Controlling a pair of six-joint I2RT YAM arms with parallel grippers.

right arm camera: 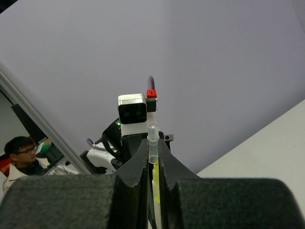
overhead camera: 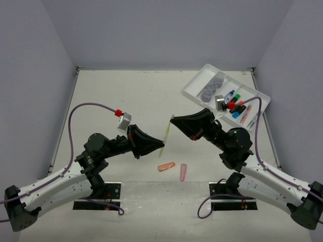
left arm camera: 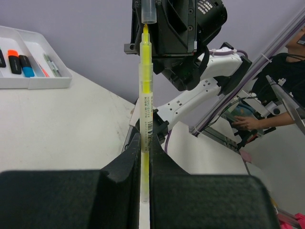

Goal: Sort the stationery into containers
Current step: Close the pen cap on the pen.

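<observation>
Yellow highlighter (overhead camera: 167, 132) held off surface (overhead camera: 111, 101), barrel clamped in left tool (overhead camera: 162, 147), clear cap (left arm camera: 148, 12) pinched in right tool (overhead camera: 173, 118). Cap seating on nib unclear. Orange capsule (overhead camera: 166, 166) and pink capsule (overhead camera: 183, 172) seen beneath. White tray (overhead camera: 194, 86) partly blocked by right wrist camera (overhead camera: 221, 102).

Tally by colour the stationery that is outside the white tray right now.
Yellow: 1, the highlighter, body in the left gripper, its clear cap in the right gripper
Orange: 1, the orange capsule on the table
Pink: 1, the pink capsule beside it
Total: 3
</observation>
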